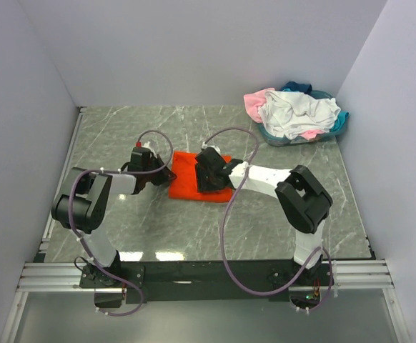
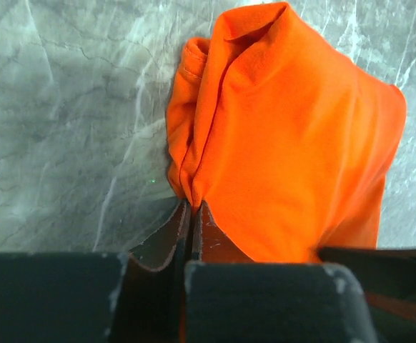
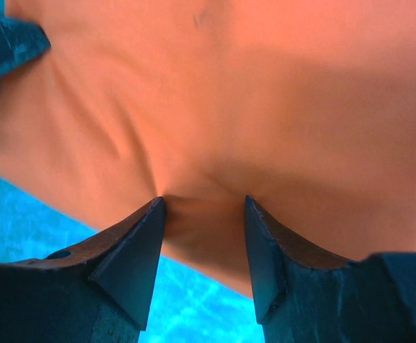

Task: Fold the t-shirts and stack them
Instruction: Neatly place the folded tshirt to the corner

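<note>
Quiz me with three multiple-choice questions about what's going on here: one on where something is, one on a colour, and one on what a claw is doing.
1. Where is the pile of shirts?
A. near left corner
B. far right corner, in a basket
C. under the left arm

2. The shirt between the arms is:
A. orange
B. green
C. black

3. The left claw is:
A. wide open in the air
B. shut on that shirt's edge
C. holding a white shirt

Answers:
1 B, as the top view shows the heap in the blue basket at the far right.
2 A, as the shirt is bright orange in every view.
3 B, as the left wrist view shows the fingers closed together with orange cloth pinched between them.
</note>
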Controlling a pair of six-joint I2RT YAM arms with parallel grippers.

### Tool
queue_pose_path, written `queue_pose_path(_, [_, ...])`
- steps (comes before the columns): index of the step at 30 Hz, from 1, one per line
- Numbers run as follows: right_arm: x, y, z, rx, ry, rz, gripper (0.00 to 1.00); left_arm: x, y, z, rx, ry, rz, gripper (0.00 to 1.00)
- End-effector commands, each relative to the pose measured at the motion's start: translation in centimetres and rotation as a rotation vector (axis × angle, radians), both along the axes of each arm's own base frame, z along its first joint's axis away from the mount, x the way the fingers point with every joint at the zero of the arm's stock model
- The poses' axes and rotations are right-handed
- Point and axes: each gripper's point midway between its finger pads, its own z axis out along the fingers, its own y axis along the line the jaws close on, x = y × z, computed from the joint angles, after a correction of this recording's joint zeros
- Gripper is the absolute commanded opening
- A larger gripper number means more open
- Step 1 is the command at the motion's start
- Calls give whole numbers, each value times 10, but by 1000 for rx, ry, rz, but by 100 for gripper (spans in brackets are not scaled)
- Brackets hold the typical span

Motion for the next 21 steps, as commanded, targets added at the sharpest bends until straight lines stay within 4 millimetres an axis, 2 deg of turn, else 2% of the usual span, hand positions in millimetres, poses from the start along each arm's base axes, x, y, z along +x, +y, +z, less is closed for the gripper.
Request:
queue_pose_path(1, [-12,-7,20,0,-7,1,56,13,9,4,66,-18,23,0])
queue_pose_path(8, [-15,-30,54,-6,-84,-44,60,33,34,27,137,-54,99,0])
queue_pose_path(9, [-16,-32,57,-7,-92,-49,60,37,41,29,168,-62,121,0])
queue_pose_path(10, [-16,-41,72,-2,-129,-65,61,39,59,34,224,-52,162,0])
queue_pose_path(11, [-17,-42,72,-5,-126,-65,61,40,59,37,223,-58,163,0])
queue_pose_path(13, [-16,-48,78,-10,-147,-79,61,40,74,39,273,-51,196,0])
queue_pose_path(15, [-15,-53,88,-7,-168,-87,61,41,91,45,302,-54,226,0])
queue_pose_path(16, [-15,-54,94,3,-180,-91,62,43,107,45,328,-48,267,0])
queue_pose_path(21, [-12,-59,108,22,-210,-99,62,38,150,52,412,-28,348,0])
